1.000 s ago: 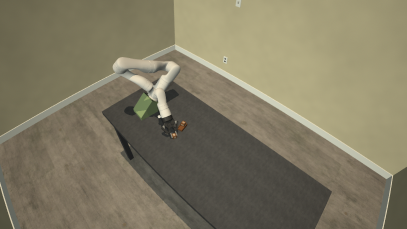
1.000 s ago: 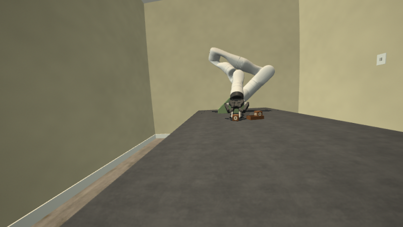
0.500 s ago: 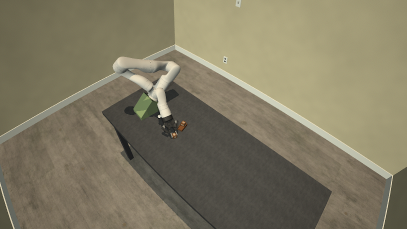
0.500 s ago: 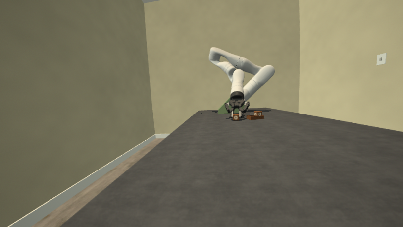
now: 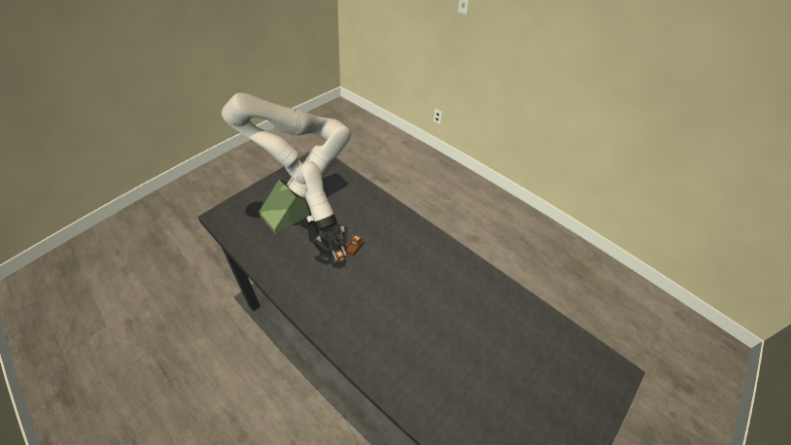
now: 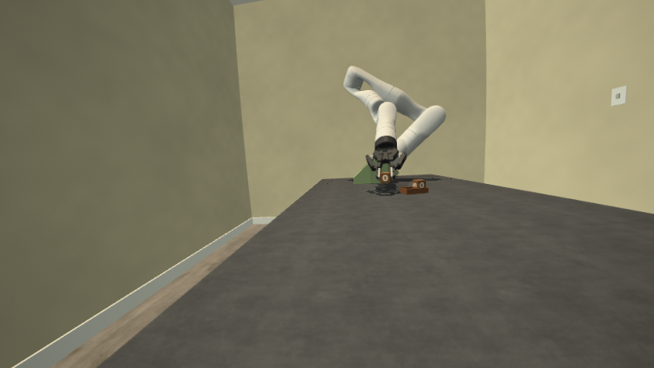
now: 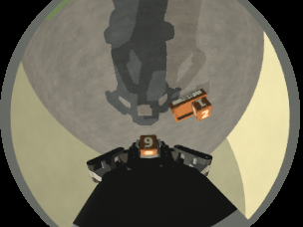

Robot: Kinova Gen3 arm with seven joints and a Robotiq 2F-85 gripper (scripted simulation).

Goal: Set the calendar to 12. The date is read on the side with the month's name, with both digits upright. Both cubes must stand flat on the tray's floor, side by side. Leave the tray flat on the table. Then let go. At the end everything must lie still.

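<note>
A: What crowds the gripper [image 6: 385,177]?
B: The cube [image 6: 385,177] clamped in its fingers, lifted off the table [image 5: 442,343]; the green pedestal [image 5: 283,209] just behind; the tray [image 6: 414,190] with the other cube [image 6: 418,184] just beside.
A: Open ways?
B: The long dark tabletop toward the exterior camera; the air above the tray.
</note>
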